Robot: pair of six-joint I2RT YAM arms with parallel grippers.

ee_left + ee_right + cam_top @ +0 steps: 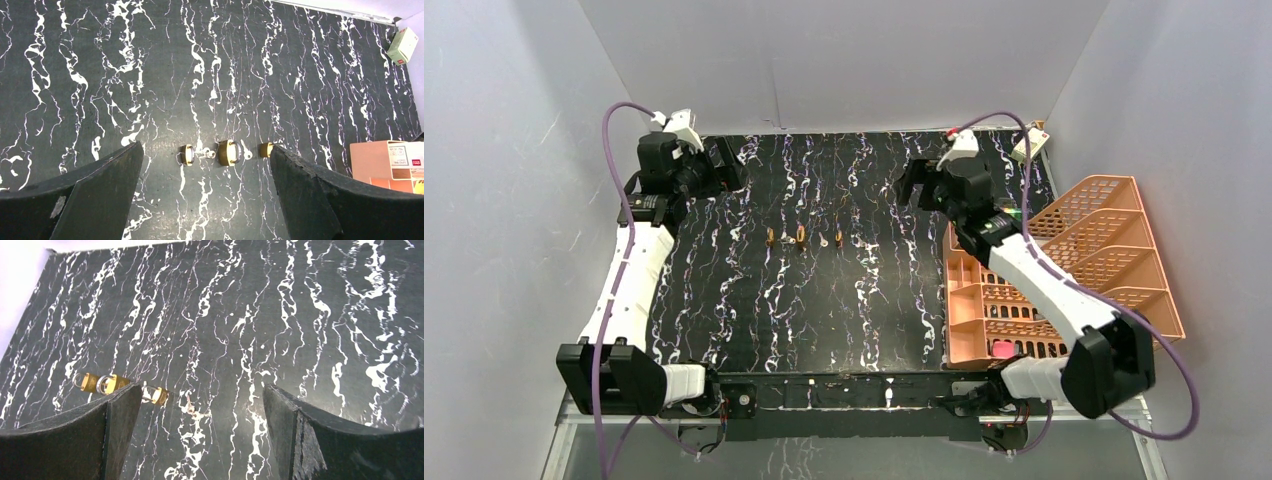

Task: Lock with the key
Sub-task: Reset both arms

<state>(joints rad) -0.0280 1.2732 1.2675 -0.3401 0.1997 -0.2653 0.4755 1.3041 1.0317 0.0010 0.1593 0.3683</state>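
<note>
Three small brass padlocks lie in a row mid-table: left padlock [770, 237] [186, 154], middle padlock [801, 237] [228, 152], right padlock [838, 240] [265, 149]. A silver key [207, 154] lies between the left and middle padlocks, and another key [246, 150] [822, 241] beside the middle one. In the right wrist view the nearest padlock [159, 395] shows with a key [190, 407] close by. My left gripper [729, 162] [206, 146] hovers open at the back left, well off the locks. My right gripper [911, 185] [202, 387] hangs open at the back right, holding nothing.
An orange slotted organiser tray [1064, 260] [372, 160] lies on the table's right side, with a pink item [1002, 349] in a near compartment. A small white box [1031, 143] [403, 45] sits at the back right corner. Grey walls enclose the black marbled tabletop [844, 310].
</note>
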